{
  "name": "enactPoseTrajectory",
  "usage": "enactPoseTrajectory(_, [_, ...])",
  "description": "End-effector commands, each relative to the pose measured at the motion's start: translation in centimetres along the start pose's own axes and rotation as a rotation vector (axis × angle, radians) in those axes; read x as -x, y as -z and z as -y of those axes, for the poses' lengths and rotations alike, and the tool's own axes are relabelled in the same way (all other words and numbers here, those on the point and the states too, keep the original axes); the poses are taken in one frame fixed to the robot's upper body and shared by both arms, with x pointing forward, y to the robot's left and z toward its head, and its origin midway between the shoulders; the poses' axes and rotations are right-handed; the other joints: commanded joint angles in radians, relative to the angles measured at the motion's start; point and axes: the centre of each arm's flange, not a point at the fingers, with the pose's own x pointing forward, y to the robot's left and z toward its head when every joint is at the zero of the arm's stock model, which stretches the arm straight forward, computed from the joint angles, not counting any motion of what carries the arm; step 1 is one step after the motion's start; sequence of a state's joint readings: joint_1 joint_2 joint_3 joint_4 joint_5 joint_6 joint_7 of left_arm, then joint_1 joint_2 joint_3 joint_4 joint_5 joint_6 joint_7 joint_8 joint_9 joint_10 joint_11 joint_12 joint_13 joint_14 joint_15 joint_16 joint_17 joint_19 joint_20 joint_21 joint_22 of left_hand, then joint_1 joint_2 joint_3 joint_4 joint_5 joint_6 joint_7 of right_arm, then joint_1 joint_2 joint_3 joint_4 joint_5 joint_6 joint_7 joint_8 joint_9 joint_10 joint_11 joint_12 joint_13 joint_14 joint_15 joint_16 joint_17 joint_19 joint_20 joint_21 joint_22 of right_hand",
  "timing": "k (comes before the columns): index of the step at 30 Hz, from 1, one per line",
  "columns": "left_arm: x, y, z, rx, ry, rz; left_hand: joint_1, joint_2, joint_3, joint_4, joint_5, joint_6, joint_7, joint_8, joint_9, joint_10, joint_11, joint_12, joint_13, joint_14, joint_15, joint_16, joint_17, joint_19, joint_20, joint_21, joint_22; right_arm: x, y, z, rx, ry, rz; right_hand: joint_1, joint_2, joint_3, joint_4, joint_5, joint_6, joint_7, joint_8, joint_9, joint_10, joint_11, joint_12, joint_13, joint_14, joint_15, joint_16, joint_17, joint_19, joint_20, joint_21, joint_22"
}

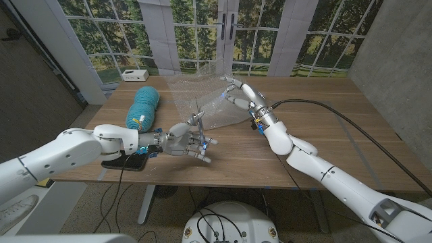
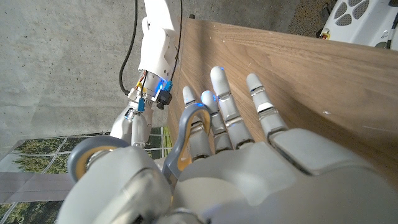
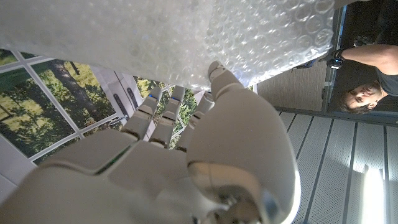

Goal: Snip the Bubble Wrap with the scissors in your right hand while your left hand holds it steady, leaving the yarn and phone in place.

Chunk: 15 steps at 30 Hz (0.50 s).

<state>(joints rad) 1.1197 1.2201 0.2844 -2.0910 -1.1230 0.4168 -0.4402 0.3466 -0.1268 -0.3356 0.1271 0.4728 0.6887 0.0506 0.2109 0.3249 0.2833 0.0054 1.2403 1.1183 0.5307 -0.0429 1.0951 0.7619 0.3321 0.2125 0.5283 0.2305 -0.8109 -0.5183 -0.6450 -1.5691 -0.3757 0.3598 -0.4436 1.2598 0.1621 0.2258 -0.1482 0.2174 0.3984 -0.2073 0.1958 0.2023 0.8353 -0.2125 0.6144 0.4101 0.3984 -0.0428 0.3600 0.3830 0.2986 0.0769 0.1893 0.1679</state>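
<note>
Wooden table [image 1: 324, 108]: left hand [image 1: 185, 140] grips scissors [image 1: 196, 120].

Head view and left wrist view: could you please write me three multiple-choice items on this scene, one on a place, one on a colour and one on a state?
1. Where does the yarn lie?
A. On the robot's left of the Bubble Wrap
B. On the robot's right of it
C. On top of it

2. What colour are the handles of the scissors?
A. Red
B. Grey
C. Green

3. Where are the scissors now?
A. Flat on the table
B. In the right robot hand
C. In the left robot hand

Answers: 1 A, the teal ball sits at picture left of the clear sheet in the head view. 2 B, the left wrist view shows grey loops. 3 C, the loops sit around that hand's fingers.
</note>
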Motion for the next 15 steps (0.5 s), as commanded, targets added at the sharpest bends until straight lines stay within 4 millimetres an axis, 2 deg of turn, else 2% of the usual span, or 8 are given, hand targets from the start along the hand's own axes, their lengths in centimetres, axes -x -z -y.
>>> enactPoseTrajectory(1, [-0.22,0.25,0.48,0.006,0.030,-0.016,0.011,-0.001,-0.003,0.006,-0.002,-0.105,0.119,0.003,0.002,0.029,-0.017,0.006,0.001,0.007,-0.002,0.007,0.005,0.006,-0.002,-0.003,0.005,-0.14,0.86,-0.06,-0.015,0.021,-0.041,0.010,-0.001,-0.004,0.001,-0.005,0.012,0.000,0.001,0.004,-0.007,0.000,0.006,0.002,0.009,-0.192,0.001,0.004,0.005,-0.003,0.002,0.003])
enactPoseTrajectory(15, [-0.51,0.51,0.95,0.004,0.058,-0.042,0.011,0.001,-0.003,0.007,-0.003,-0.102,0.116,0.003,0.001,0.032,-0.017,0.006,-0.002,0.008,-0.003,0.008,0.005,0.007,-0.002,-0.005,0.007,-0.47,0.11,0.05,-0.012,0.037,-0.012,0.011,-0.001,-0.006,0.002,-0.006,0.013,0.000,0.001,0.004,-0.009,0.001,0.011,-0.004,0.010,-0.192,-0.002,0.011,0.004,-0.002,0.002,0.003])
